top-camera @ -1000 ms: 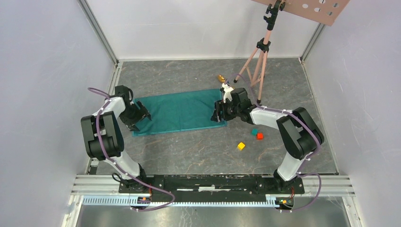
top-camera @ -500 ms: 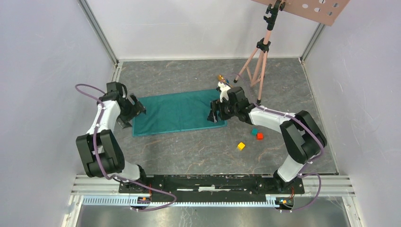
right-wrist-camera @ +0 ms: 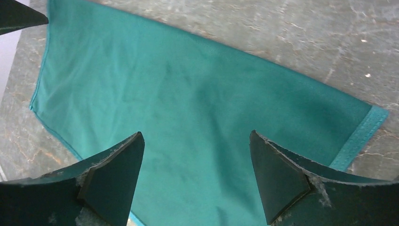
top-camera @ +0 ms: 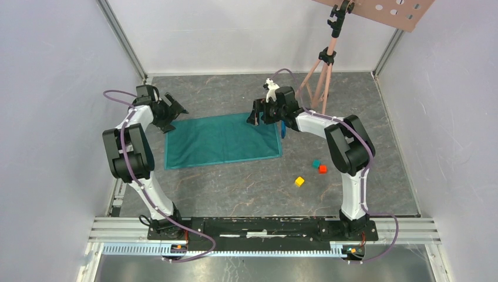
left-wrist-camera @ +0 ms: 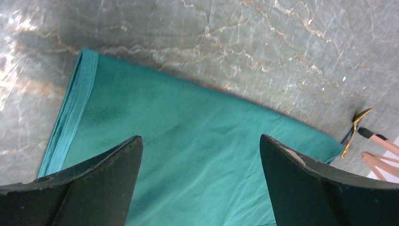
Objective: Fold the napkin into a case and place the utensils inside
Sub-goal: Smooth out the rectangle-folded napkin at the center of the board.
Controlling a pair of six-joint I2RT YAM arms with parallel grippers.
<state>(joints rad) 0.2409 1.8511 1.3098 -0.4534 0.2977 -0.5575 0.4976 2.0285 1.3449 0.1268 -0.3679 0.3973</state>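
"Where's the cloth?"

"The teal-green soft cloth napkin lies flat in the middle of the grey marbled table top. It's a wide rectangle, not yet folded into a narrow case."

"And the arms?"

"The left gripper hangs over the napkin's ten o'clock corner. Its black fingers are spread wide, with only cloth showing between them, so it pinches nothing. The right gripper hangs over the far edge, about one o'clock. Its jaws also stand wide apart and hold nothing."

"The utensils?"

"Both are outside the cloth. The slim bright-blue plastic knife-like stick lies just beside the napkin's right edge, about two o'clock. The small shiny gold metal spoon lies on bare table by that same corner, near the feet of the pink tripod. From overhead I cannot make the spoon out behind the right arm."

"Anything else down there?"

"Three small cubes at the napkin's four o'clock, apart from the cloth. The teal cube and the red cube sit just beside each other. The yellow cube sits near them, toward seven o'clock of the pair."
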